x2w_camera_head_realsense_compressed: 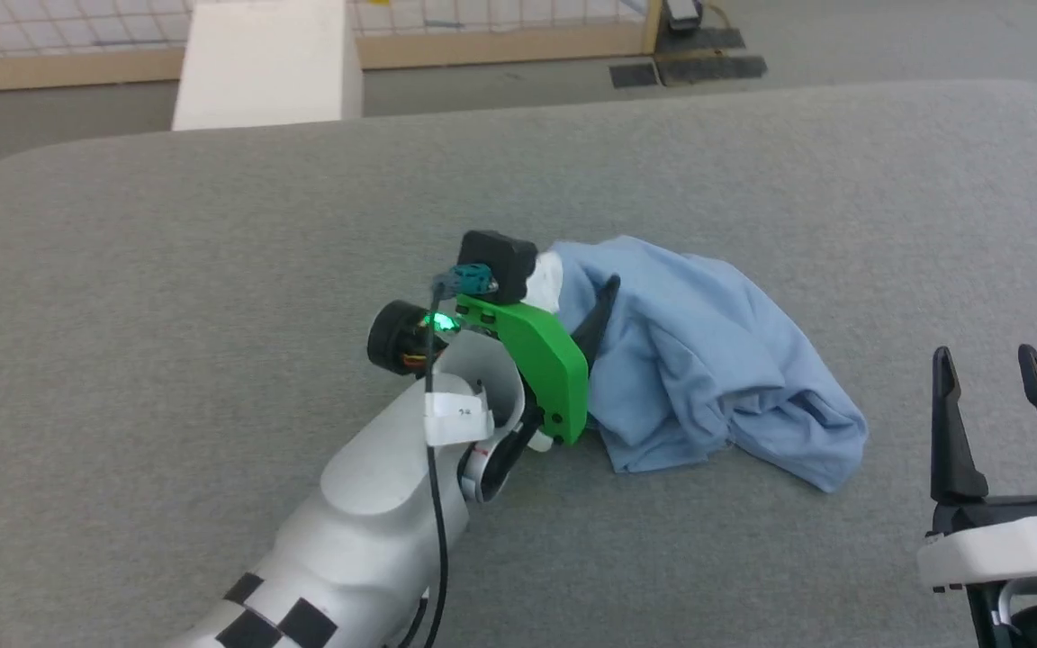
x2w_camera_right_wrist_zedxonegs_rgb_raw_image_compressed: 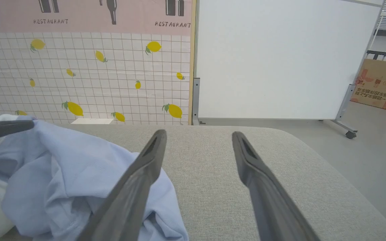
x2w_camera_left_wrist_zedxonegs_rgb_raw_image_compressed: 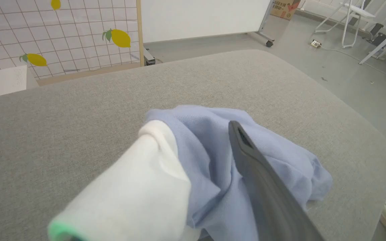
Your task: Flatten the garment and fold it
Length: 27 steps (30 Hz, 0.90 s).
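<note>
The garment (x2w_camera_head_realsense_compressed: 707,360) is a light blue T-shirt lying crumpled in a heap on the grey padded table (x2w_camera_head_realsense_compressed: 212,270). A white fabric part (x2w_camera_head_realsense_compressed: 547,274) shows at its left edge. My left gripper (x2w_camera_head_realsense_compressed: 580,281) is at that left edge with its fingers spread open. In the left wrist view one dark finger (x2w_camera_left_wrist_zedxonegs_rgb_raw_image_compressed: 256,170) lies over the blue cloth (x2w_camera_left_wrist_zedxonegs_rgb_raw_image_compressed: 206,144), while the white fabric (x2w_camera_left_wrist_zedxonegs_rgb_raw_image_compressed: 139,187) drapes over the other finger and hides it. My right gripper (x2w_camera_head_realsense_compressed: 987,360) stands open and empty to the right of the heap, with the garment (x2w_camera_right_wrist_zedxonegs_rgb_raw_image_compressed: 72,160) beside its left finger (x2w_camera_right_wrist_zedxonegs_rgb_raw_image_compressed: 139,174).
A white box (x2w_camera_head_realsense_compressed: 266,63) stands beyond the table's far edge, in front of a lemon-print partition (x2w_camera_right_wrist_zedxonegs_rgb_raw_image_compressed: 79,83). A whiteboard on wheels (x2w_camera_right_wrist_zedxonegs_rgb_raw_image_compressed: 280,57) and a cardboard box (x2w_camera_right_wrist_zedxonegs_rgb_raw_image_compressed: 380,83) stand on the floor to the right. Bare table surface surrounds the heap.
</note>
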{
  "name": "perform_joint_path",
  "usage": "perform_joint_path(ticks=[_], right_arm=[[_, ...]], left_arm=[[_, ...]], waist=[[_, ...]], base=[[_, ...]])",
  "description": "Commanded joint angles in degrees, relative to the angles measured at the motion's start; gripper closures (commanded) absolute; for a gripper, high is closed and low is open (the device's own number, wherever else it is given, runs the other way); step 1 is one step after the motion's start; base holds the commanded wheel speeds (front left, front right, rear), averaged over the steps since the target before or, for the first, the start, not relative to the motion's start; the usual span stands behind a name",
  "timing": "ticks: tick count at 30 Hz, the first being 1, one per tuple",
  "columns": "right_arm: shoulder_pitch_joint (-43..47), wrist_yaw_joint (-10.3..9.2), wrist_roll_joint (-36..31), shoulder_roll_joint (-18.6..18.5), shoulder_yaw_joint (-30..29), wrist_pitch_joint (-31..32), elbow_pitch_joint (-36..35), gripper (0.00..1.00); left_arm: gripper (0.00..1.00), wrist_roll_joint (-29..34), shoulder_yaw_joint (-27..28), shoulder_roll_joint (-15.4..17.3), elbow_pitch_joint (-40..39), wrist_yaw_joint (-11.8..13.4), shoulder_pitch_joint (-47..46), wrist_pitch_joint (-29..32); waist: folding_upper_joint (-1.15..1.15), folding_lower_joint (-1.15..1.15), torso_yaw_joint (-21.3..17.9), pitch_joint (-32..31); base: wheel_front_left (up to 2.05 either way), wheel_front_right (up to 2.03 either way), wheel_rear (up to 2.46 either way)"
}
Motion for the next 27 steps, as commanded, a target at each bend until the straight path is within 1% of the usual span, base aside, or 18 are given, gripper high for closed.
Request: perform_joint_path(ticks=[1, 4, 6, 14, 15, 18, 21, 23, 25, 27], right_arm=[[0.7, -0.09, 0.3, 0.1, -0.1, 0.1, -0.4, 0.0], [1.5, -0.09, 0.4, 0.1, -0.4, 0.4, -0.8, 0.0], [1.9, -0.09, 0.5, 0.1, -0.4, 0.6, -1.1, 0.0], [2.8, -0.09, 0.7, 0.1, -0.2, 0.9, -1.8, 0.0], [2.9, -0.09, 0.7, 0.1, -0.3, 0.9, -1.8, 0.0], [3.2, -0.09, 0.8, 0.1, -0.2, 0.9, -2.0, 0.0], [3.4, -0.09, 0.8, 0.1, 0.0, 0.9, -2.1, 0.0], [3.4, -0.09, 0.8, 0.1, 0.2, 0.9, -2.0, 0.0], [3.6, -0.09, 0.8, 0.1, 0.3, 0.9, -1.8, 0.0], [3.9, -0.09, 0.9, 0.1, 0.3, 1.0, -1.6, 0.0]], left_arm=[[0.0, -0.2, 0.7, 1.1, -1.4, 1.0, 0.7, -0.9], [0.0, -0.2, 2.0, 3.4, -5.3, 3.1, 3.1, -2.6], [0.0, 0.1, 2.9, 5.4, -8.6, 4.9, 5.3, -3.7], [0.0, 2.1, 8.4, 13.7, -25.6, 14.1, 17.7, -11.7], [0.0, 2.6, 8.8, 14.3, -27.1, 14.7, 18.7, -12.3], [0.0, 4.6, 11.6, 16.1, -34.0, 17.6, 24.8, -13.9], [0.0, 7.2, 14.1, 16.6, -39.0, 19.0, 30.1, -14.3], [0.0, 10.7, 14.9, 17.1, -41.7, 18.6, 33.4, -14.3], [0.0, 12.7, 16.1, 16.2, -43.2, 18.5, 37.2, -14.4], [0.0, 14.7, 16.8, 15.3, -43.8, 17.8, 40.4, -14.4]], waist=[[0.0, 0.0, 2.0, -1.8], [0.0, 0.0, 3.1, -2.5], [0.0, 0.0, 3.7, -2.7], [0.0, 0.0, 5.3, -3.0], [0.0, 0.0, 5.4, -3.0], [0.0, 0.0, 5.8, -2.7], [0.0, 0.0, 5.8, -2.6], [0.0, 0.0, 5.7, -2.5], [0.0, 0.0, 5.6, -2.7], [0.0, 0.0, 5.5, -2.9]], base=[[0.0, 0.0, 0.0], [0.0, 0.0, 0.0], [0.0, 0.0, 0.0], [0.0, 0.0, 0.0], [0.0, 0.0, 0.0], [0.0, 0.0, 0.0], [0.0, 0.0, 0.0], [0.0, 0.0, 0.0], [0.0, 0.0, 0.0], [0.0, 0.0, 0.0]])
